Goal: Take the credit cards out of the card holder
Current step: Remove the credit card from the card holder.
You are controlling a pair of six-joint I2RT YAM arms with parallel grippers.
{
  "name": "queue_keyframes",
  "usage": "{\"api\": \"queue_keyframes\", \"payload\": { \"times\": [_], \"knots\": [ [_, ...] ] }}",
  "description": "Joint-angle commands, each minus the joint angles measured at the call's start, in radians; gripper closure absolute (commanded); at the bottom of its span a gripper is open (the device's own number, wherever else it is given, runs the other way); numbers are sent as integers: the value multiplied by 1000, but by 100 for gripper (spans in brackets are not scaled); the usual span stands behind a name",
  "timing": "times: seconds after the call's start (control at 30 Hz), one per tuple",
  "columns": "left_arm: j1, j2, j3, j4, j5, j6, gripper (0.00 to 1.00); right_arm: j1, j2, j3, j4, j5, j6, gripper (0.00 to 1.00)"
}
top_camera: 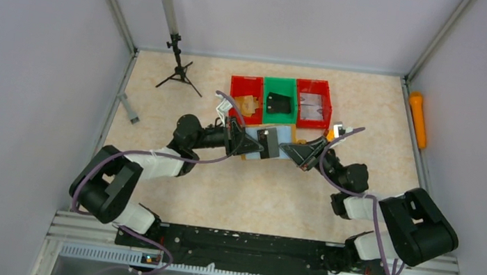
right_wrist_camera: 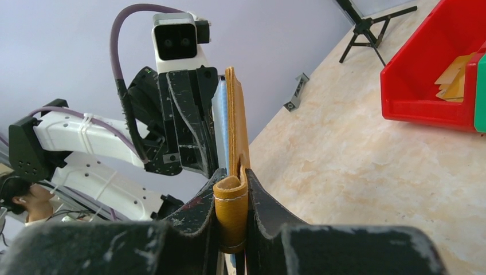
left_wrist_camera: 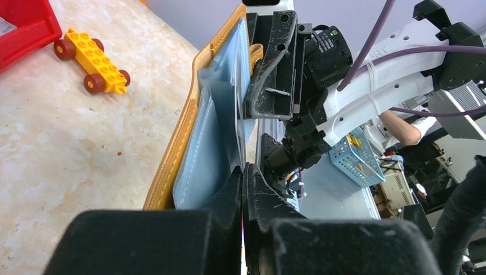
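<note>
1. The holder [right_wrist_camera: 236,126] is held open over the table [top_camera: 275,197], between both grippers.
2. Its brown tab is clamped by the right gripper [right_wrist_camera: 232,183].
3. A black card inside it is reached by the closed left gripper [left_wrist_camera: 243,175].
4. Tan cards [top_camera: 250,105] are seen in a red bin [top_camera: 237,84] just beyond.

No legible text was found.
Only faint lettering was noticed on the white link of the right arm [left_wrist_camera: 395,80] in the left wrist view, and it was too blurred to be read with any certainty.
</note>
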Motion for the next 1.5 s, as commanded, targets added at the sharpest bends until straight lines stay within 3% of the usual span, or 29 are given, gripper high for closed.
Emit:
{"api": "queue_keyframes", "payload": {
  "times": [0.0,0.3,0.47,0.57,0.7,0.83,1.33,1.47],
  "knots": [
    [4,20,26,89,21,-21,99,-7,6,32,205,-34,5,98],
    [4,28,16,126,22,-32,86,5,13,43,205,-47,11,100],
    [4,36,20,136,26,-44,89,7,22,46,206,-50,13,100],
    [4,42,22,145,32,-50,100,8,24,47,205,-48,15,100],
    [7,41,25,92,4,-17,100,6,3,25,199,-9,-4,100],
    [30,18,34,-64,-44,44,100,-19,-66,-9,96,73,-55,100],
    [56,32,32,-46,-45,19,100,-28,-518,-106,-479,634,-293,100],
    [50,4,94,-289,-144,174,100,-28,-676,-126,-625,800,-341,100]
  ]
}}
